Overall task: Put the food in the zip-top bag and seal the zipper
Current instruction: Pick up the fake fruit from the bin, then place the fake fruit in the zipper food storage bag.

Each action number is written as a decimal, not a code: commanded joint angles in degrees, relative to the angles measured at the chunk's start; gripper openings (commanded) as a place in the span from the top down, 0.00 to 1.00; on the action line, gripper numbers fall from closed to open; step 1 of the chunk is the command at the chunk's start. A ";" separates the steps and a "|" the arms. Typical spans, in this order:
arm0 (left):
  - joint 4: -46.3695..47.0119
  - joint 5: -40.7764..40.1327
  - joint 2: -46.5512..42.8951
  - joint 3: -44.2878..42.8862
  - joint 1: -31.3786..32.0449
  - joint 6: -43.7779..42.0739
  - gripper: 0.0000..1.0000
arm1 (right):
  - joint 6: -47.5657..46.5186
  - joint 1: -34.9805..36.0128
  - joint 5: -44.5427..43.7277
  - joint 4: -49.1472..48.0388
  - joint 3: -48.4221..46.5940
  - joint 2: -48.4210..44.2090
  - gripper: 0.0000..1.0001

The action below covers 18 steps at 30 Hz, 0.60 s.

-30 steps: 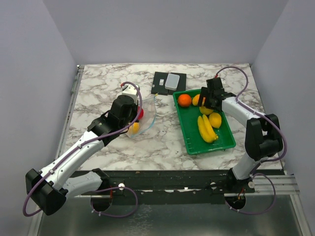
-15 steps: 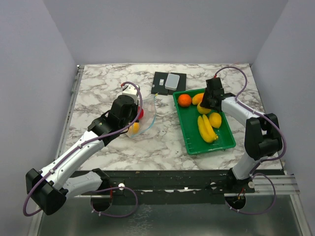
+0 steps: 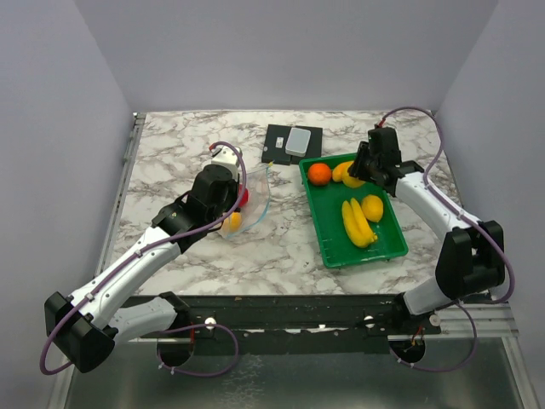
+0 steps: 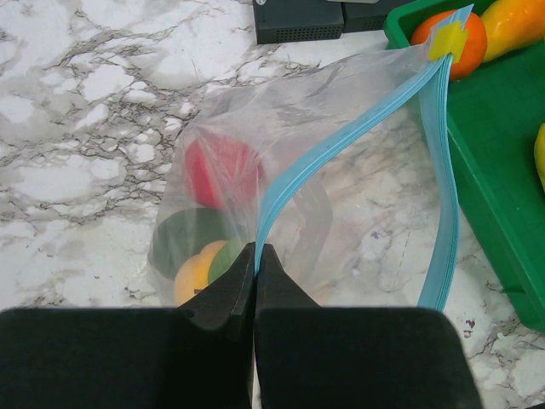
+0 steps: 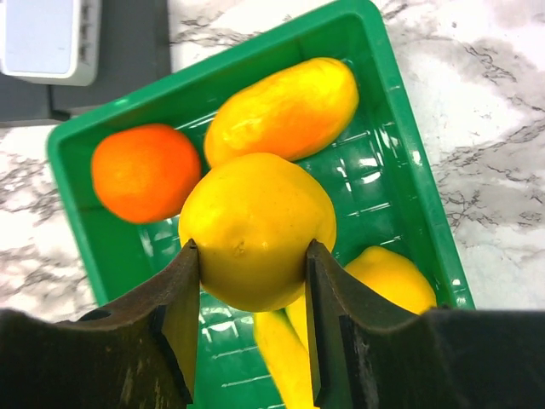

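Note:
The clear zip-top bag [image 4: 358, 196] lies open on the marble, holding a red fruit [image 4: 220, 169], a green one [image 4: 189, 237] and an orange-yellow one [image 4: 196, 274]. My left gripper [image 4: 255, 249] is shut on the near end of its light-blue zipper [image 4: 341, 141]. Over the green tray [image 5: 402, 119], my right gripper [image 5: 251, 249] is shut on a round yellow fruit [image 5: 255, 226] and holds it off the tray floor. An orange [image 3: 319, 174], a long yellow fruit [image 5: 285, 106], a banana bunch [image 3: 358, 223] and another yellow fruit [image 3: 372, 207] lie in the tray.
A black box with a white device [image 3: 292, 143] sits behind the bag and tray. The tray's raised rim [image 3: 336, 247] runs just right of the bag's mouth [image 3: 266, 192]. Grey walls close in the table on three sides.
My right gripper closed on the round yellow fruit and rose with it, drawing back towards the tray's far right. The left gripper and bag have not moved.

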<state>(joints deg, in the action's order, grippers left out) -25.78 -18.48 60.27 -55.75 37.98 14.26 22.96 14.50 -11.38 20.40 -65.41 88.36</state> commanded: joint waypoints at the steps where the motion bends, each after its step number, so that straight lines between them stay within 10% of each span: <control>1: 1.07 1.25 -0.06 0.64 -0.19 -0.26 1.00 | 0.68 -0.45 6.08 0.42 0.63 -5.17 0.87; 18: 1.00 0.90 0.25 0.64 -0.21 -0.26 1.00 | 1.05 7.48 27.11 -8.03 7.32 -23.59 0.90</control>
<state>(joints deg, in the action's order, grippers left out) -25.78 -18.48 60.27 -55.75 37.98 14.26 23.57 19.51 10.02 16.36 -58.81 68.90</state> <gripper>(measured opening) 0.005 0.464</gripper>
